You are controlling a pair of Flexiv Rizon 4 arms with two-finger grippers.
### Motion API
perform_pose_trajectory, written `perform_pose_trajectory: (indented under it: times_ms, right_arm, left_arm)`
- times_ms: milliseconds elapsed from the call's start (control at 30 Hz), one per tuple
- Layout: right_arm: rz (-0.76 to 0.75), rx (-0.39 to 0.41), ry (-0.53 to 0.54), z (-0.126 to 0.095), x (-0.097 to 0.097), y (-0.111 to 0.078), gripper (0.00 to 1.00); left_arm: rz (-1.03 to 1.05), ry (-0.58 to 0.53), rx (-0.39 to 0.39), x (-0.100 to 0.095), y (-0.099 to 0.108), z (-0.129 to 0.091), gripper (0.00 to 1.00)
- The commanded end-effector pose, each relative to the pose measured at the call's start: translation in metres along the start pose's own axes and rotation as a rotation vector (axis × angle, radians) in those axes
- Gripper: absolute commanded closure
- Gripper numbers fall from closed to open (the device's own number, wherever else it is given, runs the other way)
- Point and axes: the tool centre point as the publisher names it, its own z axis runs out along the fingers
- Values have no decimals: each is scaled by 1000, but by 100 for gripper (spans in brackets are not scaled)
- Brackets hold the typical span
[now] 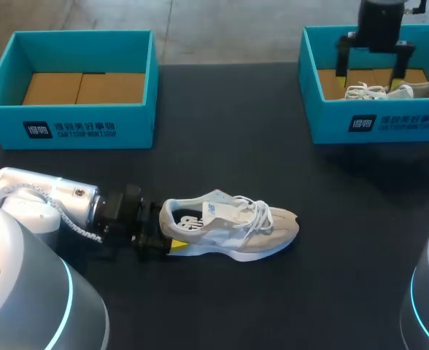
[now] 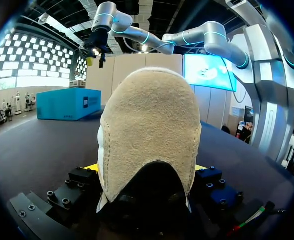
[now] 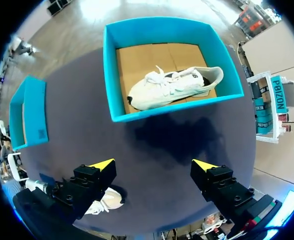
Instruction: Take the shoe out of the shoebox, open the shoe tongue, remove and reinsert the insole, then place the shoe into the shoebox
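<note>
A white and beige shoe [image 1: 233,222] stands upright on the dark table, toe pointing right. My left gripper [image 1: 163,230] lies low at its heel, and both yellow-tipped fingers press the heel's sides. The left wrist view shows the beige heel [image 2: 149,130] filling the space between the fingers of that gripper [image 2: 146,169]. My right gripper [image 1: 371,69] hangs open over the table just in front of the right blue shoebox [image 1: 389,125], which holds a second white shoe [image 1: 389,90]. From the right wrist, the gripper [image 3: 154,165] is high above the table, short of that shoebox [image 3: 114,75] and its shoe [image 3: 174,86].
An empty blue shoebox [image 1: 68,130] with a cardboard floor stands at the back left, also in the right wrist view [image 3: 29,115]. The dark table [image 1: 258,146] stretches between the boxes and the shoe. My right arm [image 2: 137,32] shows in the left wrist view.
</note>
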Motion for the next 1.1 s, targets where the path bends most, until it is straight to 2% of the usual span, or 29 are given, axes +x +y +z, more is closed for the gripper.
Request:
perform_pose_trajectory:
  times_ms: [33, 467, 633, 833, 1100]
  right_arm:
    - [0, 4, 5, 1, -2, 2, 0]
    - [0, 4, 5, 1, -2, 2, 0]
    - [-19, 14, -23, 5, 12, -3, 0]
    - [-14, 10, -21, 13, 29, -29, 0]
    - [-10, -32, -5, 16, 59, -70, 0]
  left_arm:
    - [0, 0, 0, 2, 4, 0, 100]
    - [0, 0, 0, 2, 4, 0, 100]
    - [0, 0, 0, 2, 4, 0, 100]
    - [0, 0, 0, 2, 4, 0, 100]
    - [0, 0, 0, 2, 4, 0, 100]
